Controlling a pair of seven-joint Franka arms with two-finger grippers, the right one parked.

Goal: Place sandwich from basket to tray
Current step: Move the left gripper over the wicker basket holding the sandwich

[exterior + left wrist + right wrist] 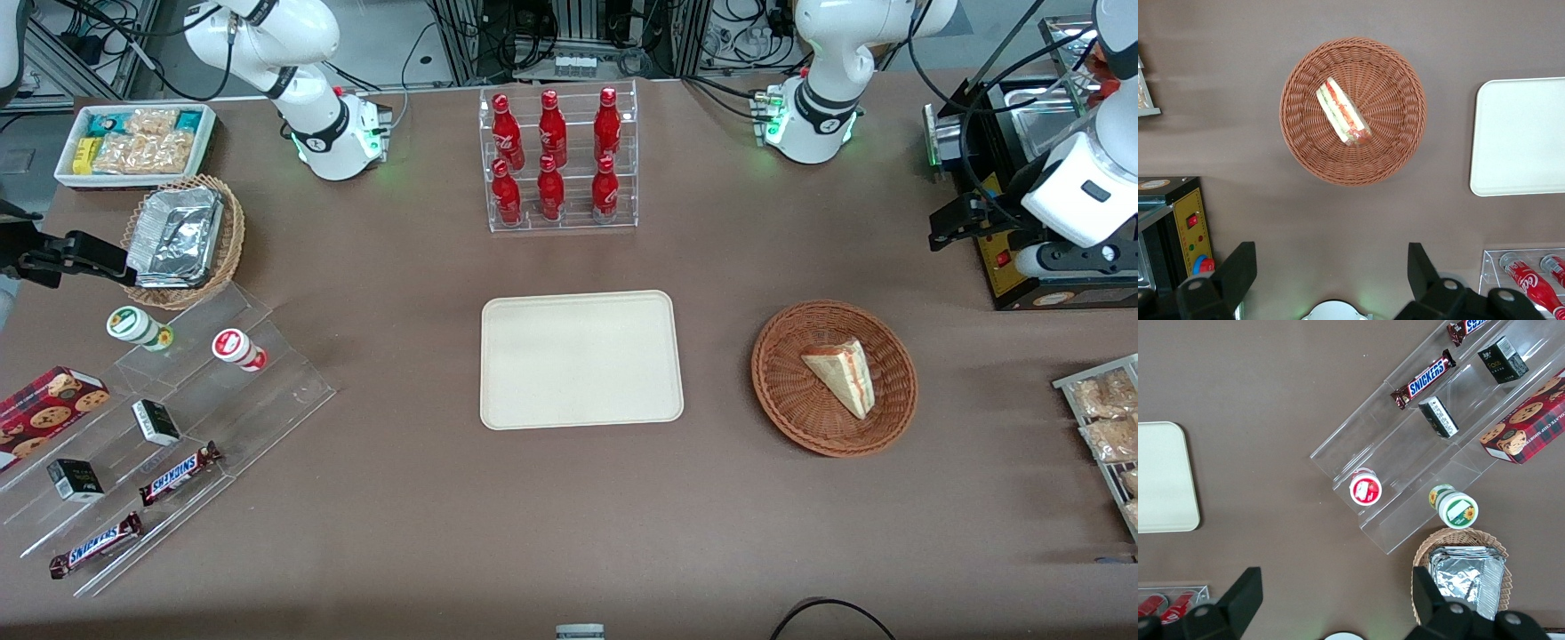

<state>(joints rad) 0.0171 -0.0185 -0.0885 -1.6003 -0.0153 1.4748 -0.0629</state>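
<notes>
The sandwich (843, 375) is a clear-wrapped wedge lying in the round reddish-brown basket (782, 391), toward the working arm's end of the table. The cream tray (582, 360) lies flat beside the basket, mid-table, with nothing on it. My left gripper (944, 229) hangs high above the table, farther from the front camera than the basket and apart from it. In the left wrist view the gripper (1330, 263) is open wide and holds nothing. That view also shows the sandwich (1343, 112), the basket (1305, 140) and an edge of the tray (1521, 137).
A clear rack of red bottles (558, 160) stands farther from the front camera than the tray. A black appliance (1022, 178) sits by the working arm. A rack of snack bags (1107, 418) is at that table end. A stepped acrylic shelf (178, 418) lies toward the parked arm's end.
</notes>
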